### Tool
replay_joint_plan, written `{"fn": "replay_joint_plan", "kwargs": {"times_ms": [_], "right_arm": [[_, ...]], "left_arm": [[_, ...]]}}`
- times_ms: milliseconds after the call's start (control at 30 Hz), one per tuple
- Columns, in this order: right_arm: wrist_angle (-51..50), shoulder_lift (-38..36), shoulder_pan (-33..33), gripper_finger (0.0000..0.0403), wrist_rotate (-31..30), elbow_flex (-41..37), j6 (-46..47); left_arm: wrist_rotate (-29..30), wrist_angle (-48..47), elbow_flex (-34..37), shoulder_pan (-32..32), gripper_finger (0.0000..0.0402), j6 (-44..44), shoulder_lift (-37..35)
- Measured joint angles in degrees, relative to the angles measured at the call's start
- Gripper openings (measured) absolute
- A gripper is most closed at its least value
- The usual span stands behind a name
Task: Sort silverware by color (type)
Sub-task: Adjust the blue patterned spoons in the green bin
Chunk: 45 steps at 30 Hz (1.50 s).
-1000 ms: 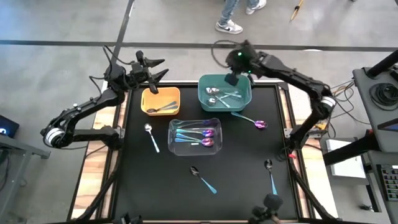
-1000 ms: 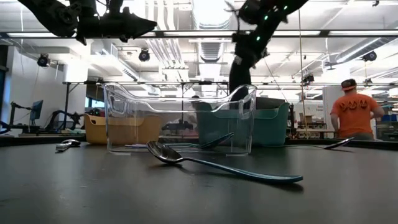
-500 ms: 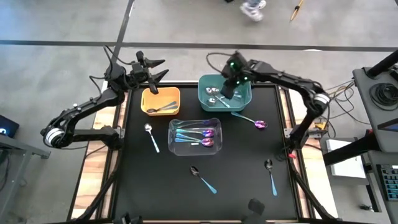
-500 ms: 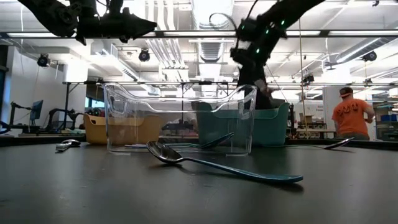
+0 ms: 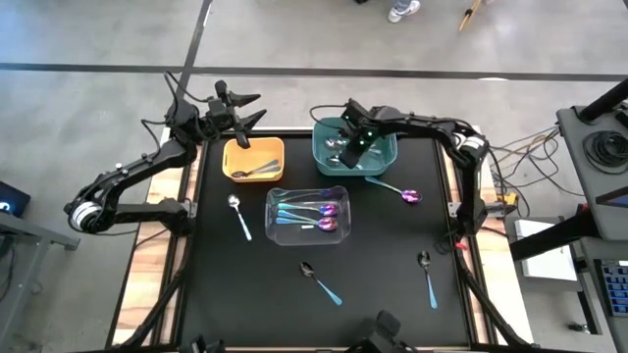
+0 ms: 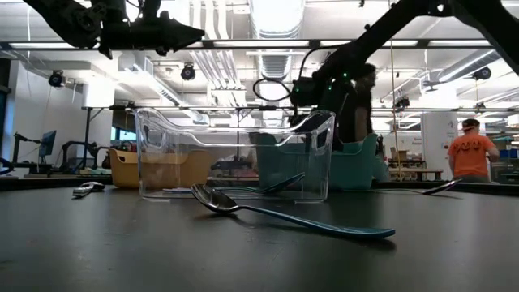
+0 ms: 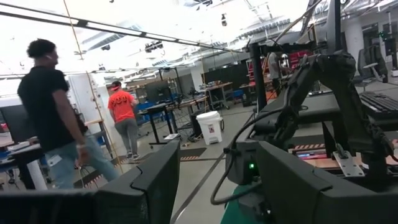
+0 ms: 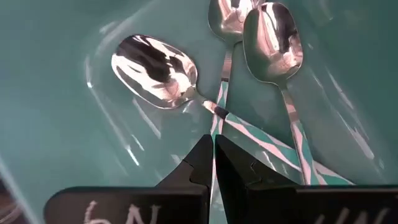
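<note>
Right pincer [image 8: 214,163] pressed together, empty, low inside teal plastic bin [image 5: 385,157] over shiny silver-bowled spoons [image 8: 155,71]; likely just delivered one. Left pincer [image 5: 245,106] spread, waiting above tabletop's edge.

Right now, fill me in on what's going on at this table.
Two robot arms are sorting spoons into bins by bowl colour. The right claw is shut and down inside the teal bin, just above the silver spoons lying there. The left claw hangs open above the table's back edge, near the orange bin. The clear bin holds iridescent spoons. Four spoons lie loose on the black mat.
</note>
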<state>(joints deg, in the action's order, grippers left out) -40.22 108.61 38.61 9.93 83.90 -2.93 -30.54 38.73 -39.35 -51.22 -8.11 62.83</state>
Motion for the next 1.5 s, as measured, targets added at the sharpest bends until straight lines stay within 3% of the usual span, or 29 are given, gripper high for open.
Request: {"fn": "replay_joint_plan", "kwargs": {"times_ms": [167,367,767,1167,1400,1500], "right_arm": [[0.4,1.0,-1.3,0.0009,-9.8,0.0,-0.1],[1.9,3.0,-1.9,0.0009,-12.6,0.0,1.5],[3.6,3.3,-1.9,0.0009,-13.0,0.0,2.6],[-0.4,1.2,-2.3,0.0009,-12.8,0.4,-5.8],[-4.8,-0.7,-2.3,0.0009,-10.7,1.5,-28.0],[-5.2,-0.6,-1.9,0.0009,-5.9,1.2,-42.1]], "left_arm": [[0.0,0.0,0.0,0.0,0.0194,-0.4,0.0],[0.1,0.0,0.0,0.0,0.0194,-0.6,0.0],[0.1,-0.3,0.0,0.0,0.0194,-0.6,0.0],[0.1,-0.3,0.0,0.0,0.0194,-0.6,0.0],[0.1,-0.4,0.0,0.0,0.0194,-1.5,0.0],[0.1,-0.6,0.0,0.0,0.0194,-1.7,0.0]]}}
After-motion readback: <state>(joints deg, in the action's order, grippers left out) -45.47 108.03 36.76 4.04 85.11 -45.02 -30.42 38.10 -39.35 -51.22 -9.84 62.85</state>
